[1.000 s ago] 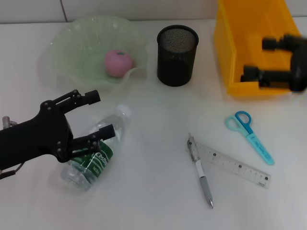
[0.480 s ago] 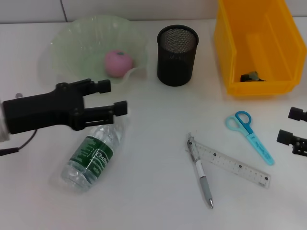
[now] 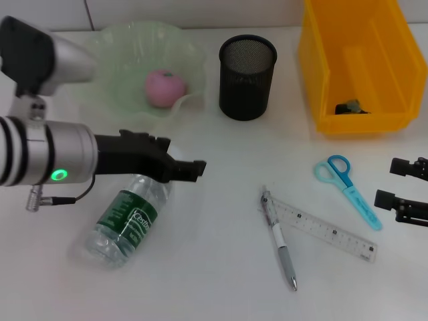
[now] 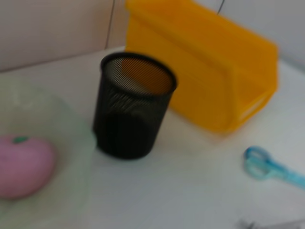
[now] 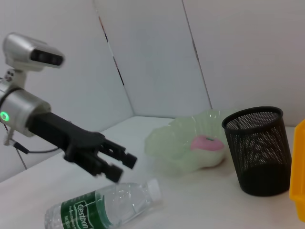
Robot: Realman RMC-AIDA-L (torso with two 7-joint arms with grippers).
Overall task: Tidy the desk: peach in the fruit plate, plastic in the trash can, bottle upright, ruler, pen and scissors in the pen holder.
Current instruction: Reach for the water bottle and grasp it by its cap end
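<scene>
Meanwhile, over the last second the left gripper (image 3: 190,167) had come down from high above the bottle (image 3: 130,214) toward its neck, its arm rolled so that the fingers lay nearly edge-on in the head view; in the right wrist view they stood a little apart, holding nothing. The bottle had not moved: it lay on its side on the desk (image 3: 214,281), cap toward one o'clock, at about eight o'clock in the head view, so the upright step was not yet done.

The right gripper (image 3: 406,184) had withdrawn from the trash can (image 3: 354,63) at one o'clock and hung at three o'clock, just beside the scissors (image 3: 348,187), with its fingers parted and empty. A small dark scrap now lay on the can's floor, most likely the plastic, so that step looked finished. The peach (image 3: 165,88) sat in the fruit plate (image 3: 100,60) at eleven o'clock, also done.

The ruler (image 3: 328,231) and the pen (image 3: 281,247) lay touching at five o'clock, with the pen holder (image 3: 247,77) at twelve o'clock, seemingly empty. Roughly a third of the job seemed settled; the right arm looked placed for the scissors.
</scene>
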